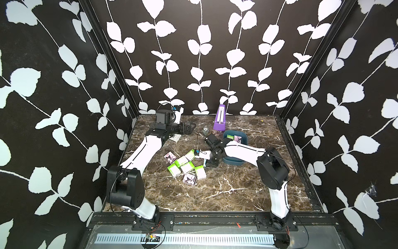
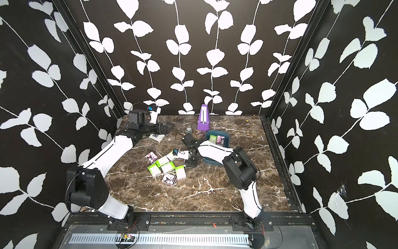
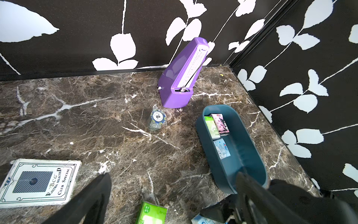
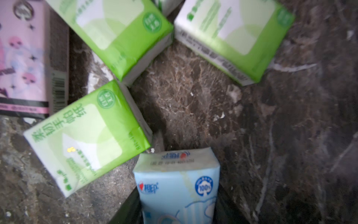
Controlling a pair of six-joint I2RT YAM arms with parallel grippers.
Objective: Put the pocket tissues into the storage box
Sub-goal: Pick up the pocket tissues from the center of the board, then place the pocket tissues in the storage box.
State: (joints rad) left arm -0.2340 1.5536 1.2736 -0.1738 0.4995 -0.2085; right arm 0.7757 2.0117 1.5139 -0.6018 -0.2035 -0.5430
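Right jaws are seen pinching a blue packet [image 4: 177, 180], its long axis running back between them, at the right edge of the pile [image 1: 186, 167] on the worktop [image 1: 215, 189]. The box [image 1: 246, 140] lies just right and slightly far of the grip; three packets [image 3: 219, 124] are already held in its far end. Right arm judged nearer. Left jaws are spread, empty, far left. Lift and rightward carry called for.

Eleven pocket tissues [image 1: 188, 167] that I can see: six lime-green packets [image 1: 181, 160], five on the table [image 1: 215, 194] and one in the storage box [image 3: 249, 155]; three pink packets [image 1: 190, 179], one of them boxed; two blue packets [image 4: 177, 186], one boxed. Also one purple metronome [image 1: 219, 118], one card deck [image 3: 38, 182], one wrapped chip stack [image 3: 157, 118] and two robot arms [image 1: 243, 149].
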